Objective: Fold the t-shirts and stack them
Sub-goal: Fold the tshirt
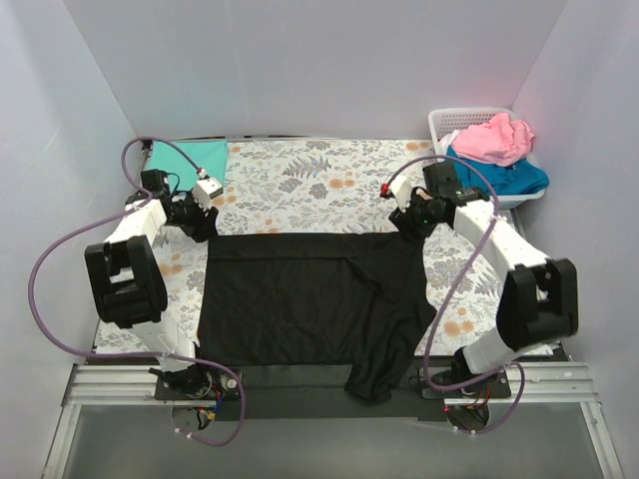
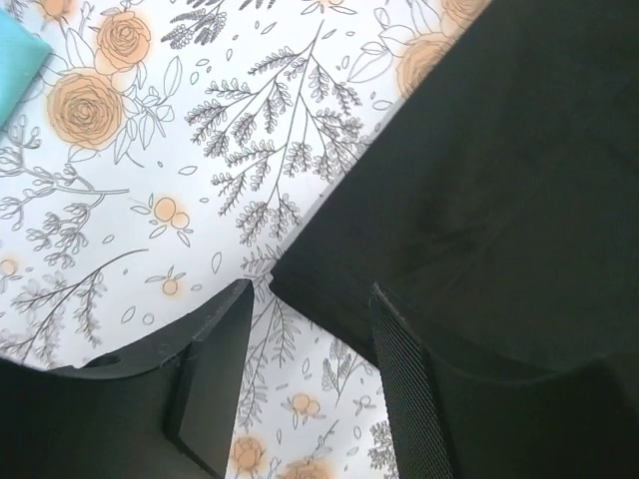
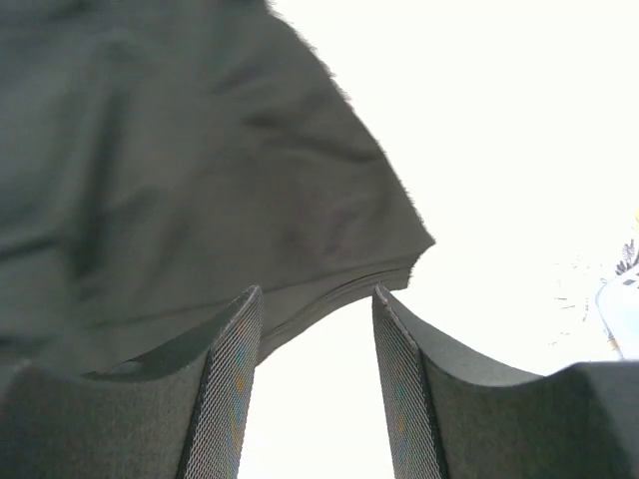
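Note:
The black t-shirt (image 1: pixel 300 299) lies spread flat in the middle of the table, its far part folded over into a straight edge, and one sleeve hangs over the near edge. My left gripper (image 1: pixel 205 222) is open at its far left corner. In the left wrist view the gripper (image 2: pixel 310 293) stands open with the shirt's corner (image 2: pixel 479 170) lying just at its fingertips. My right gripper (image 1: pixel 407 226) is open at the far right corner. In the right wrist view the gripper (image 3: pixel 315 297) is open and empty, with the shirt's layered edge (image 3: pixel 200 180) just beyond the tips.
A folded mint-green shirt (image 1: pixel 190 158) lies at the back left and also shows in the left wrist view (image 2: pixel 15 50). The pink shirt (image 1: pixel 496 138) and the blue shirt (image 1: pixel 504 178) lie in a white basket (image 1: pixel 461 117) at the back right. The flowered table cloth (image 1: pixel 310 185) covers the table.

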